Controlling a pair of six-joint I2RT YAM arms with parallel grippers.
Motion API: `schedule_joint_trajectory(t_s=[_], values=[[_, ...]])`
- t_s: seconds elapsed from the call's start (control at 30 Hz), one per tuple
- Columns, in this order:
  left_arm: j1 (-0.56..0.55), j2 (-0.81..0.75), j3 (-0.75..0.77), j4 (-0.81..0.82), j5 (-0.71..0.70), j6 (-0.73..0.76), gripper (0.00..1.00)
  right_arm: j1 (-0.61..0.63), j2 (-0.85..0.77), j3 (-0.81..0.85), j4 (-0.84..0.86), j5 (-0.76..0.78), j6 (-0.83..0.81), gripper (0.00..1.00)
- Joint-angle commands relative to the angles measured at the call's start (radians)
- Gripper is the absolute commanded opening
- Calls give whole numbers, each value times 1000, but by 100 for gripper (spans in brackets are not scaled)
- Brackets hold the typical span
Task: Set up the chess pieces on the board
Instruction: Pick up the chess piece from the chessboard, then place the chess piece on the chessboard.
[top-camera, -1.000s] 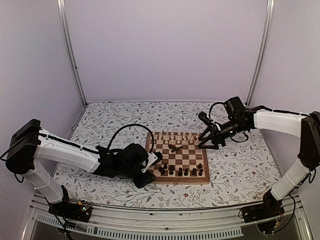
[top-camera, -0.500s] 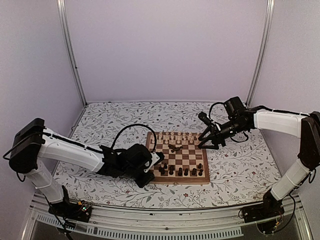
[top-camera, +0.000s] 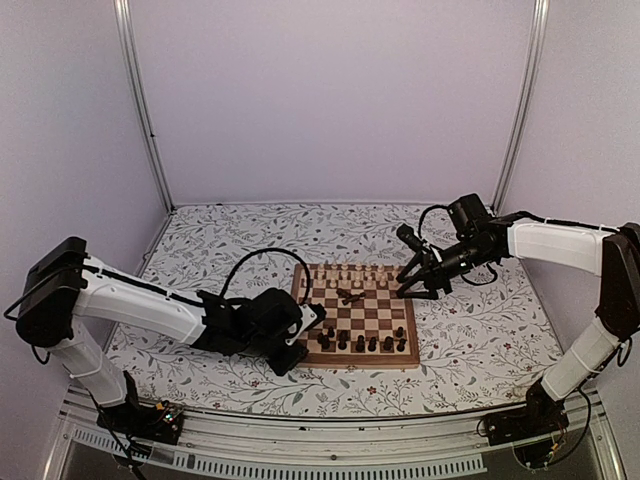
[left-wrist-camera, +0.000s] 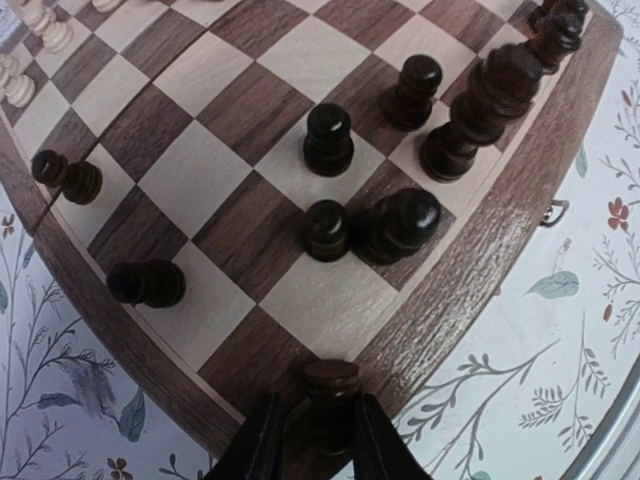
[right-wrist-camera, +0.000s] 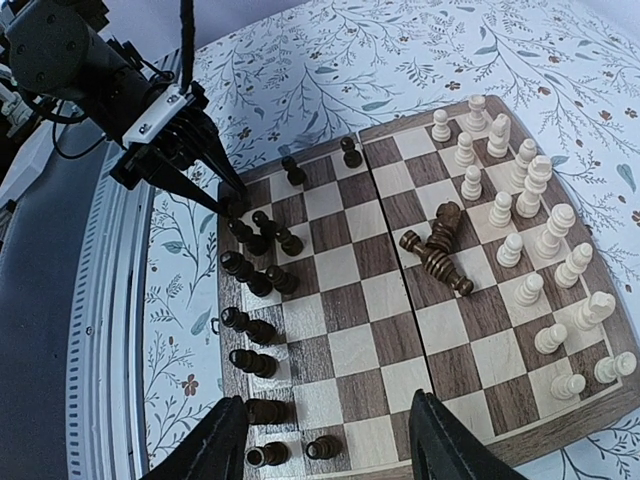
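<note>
The board (top-camera: 360, 364) lies mid-table. Pale chess pieces (top-camera: 350, 273) stand along its far rows, dark ones (top-camera: 360, 343) along its near rows. A few dark pieces (top-camera: 349, 294) lie toppled near the centre, also seen in the right wrist view (right-wrist-camera: 437, 255). My left gripper (top-camera: 311, 320) is at the board's near left corner, closing around a dark piece (left-wrist-camera: 331, 385) at the corner square and rim (left-wrist-camera: 480, 260). My right gripper (top-camera: 408, 288) hovers over the board's right edge, open and empty (right-wrist-camera: 330, 445).
The floral table surface (top-camera: 230, 250) surrounds the board. Standing dark pieces (left-wrist-camera: 400, 225) crowd the squares just ahead of my left gripper. Pale pieces (right-wrist-camera: 530, 200) line the far side in the right wrist view. A metal clasp (left-wrist-camera: 555, 212) sticks out of the board's rim.
My left gripper has edged slightly toward the board's corner and is closing around the dark piece. The right arm has not moved.
</note>
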Motion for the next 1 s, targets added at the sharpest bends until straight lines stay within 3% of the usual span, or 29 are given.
schedule_joint_trajectory(t_s=[0.0,0.2,0.33,0.5,0.67,0.97], values=[[-13,-8,-31,-73,2,-8,23,-2,9,27,-10,-21,-10,57],[-9,-26,-27,-85,28,16,9,27,10,63,-50,11,-43,56],[22,-59,-7,-101,72,46,5,96,7,104,-99,114,-109,55],[106,-131,35,-122,169,83,4,208,4,154,-117,277,-177,54],[207,-194,136,-149,363,113,7,300,3,198,-134,367,-246,56],[254,-112,375,-231,619,130,9,475,-10,270,-33,611,-291,59]])
